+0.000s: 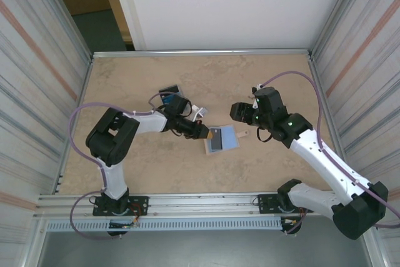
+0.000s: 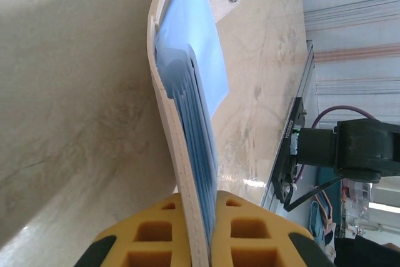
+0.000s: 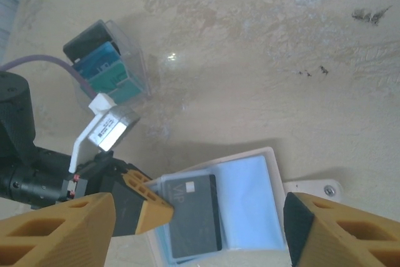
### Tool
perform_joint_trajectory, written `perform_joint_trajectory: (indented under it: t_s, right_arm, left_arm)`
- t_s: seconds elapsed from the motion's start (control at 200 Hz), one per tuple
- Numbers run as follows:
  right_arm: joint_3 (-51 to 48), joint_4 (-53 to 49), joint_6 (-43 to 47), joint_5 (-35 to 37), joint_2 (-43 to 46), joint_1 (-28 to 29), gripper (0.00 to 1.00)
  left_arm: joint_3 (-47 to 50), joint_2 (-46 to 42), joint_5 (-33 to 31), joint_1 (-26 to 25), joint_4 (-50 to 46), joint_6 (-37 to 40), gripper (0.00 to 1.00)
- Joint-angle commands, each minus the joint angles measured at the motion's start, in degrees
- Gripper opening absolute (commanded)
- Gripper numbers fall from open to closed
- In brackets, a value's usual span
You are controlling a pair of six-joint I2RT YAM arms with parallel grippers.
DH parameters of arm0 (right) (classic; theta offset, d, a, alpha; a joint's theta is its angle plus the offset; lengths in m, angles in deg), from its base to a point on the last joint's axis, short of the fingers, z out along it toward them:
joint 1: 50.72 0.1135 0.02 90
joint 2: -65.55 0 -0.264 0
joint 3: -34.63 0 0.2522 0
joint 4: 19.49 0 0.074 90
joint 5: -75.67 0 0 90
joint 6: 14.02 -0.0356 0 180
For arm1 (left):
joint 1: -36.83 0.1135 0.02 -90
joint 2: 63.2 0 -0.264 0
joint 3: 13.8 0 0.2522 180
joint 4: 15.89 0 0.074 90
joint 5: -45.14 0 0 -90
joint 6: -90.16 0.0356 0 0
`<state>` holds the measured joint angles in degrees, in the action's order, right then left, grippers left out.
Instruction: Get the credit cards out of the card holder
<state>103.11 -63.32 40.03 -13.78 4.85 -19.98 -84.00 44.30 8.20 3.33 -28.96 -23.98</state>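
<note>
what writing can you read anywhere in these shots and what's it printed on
"VIP": on the dark card lying in the open card holder.
Small print on the white sticker on the left arm: too small to read.
Markings on the teal cards in the pile: blurred, not readable.
</note>
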Motion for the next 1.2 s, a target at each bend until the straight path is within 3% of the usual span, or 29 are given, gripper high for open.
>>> perform_joint_trajectory:
  t_s: [0.0, 0.341, 0.561, 1.193]
  right_arm:
    - [-0.1, 0.6, -1.4, -0.2, -0.8, -0.3, 0.75]
    - [-0.3, 0.9, -2.6, -0.1, -2.0, -0.6, 0.77]
    - [-0.6, 1.4, -3.3, -0.1, -2.4, -0.9, 0.76]
    - [-1.3, 2.0, -3.6, -0.6, -3.4, -1.0, 0.73]
  left_arm:
    - [-0.4, 1.1, 2.3, 0.5, -2.5, 4.4, 0.13]
    - [-1.4, 2.0, -2.0, 3.4, -7.5, 8.8, 0.31]
    - [-3.1, 2.2, -4.2, 4.6, -9.4, 10.5, 0.32]
    - [-7.6, 4.7, -5.3, 4.6, -4.1, 6.2, 0.33]
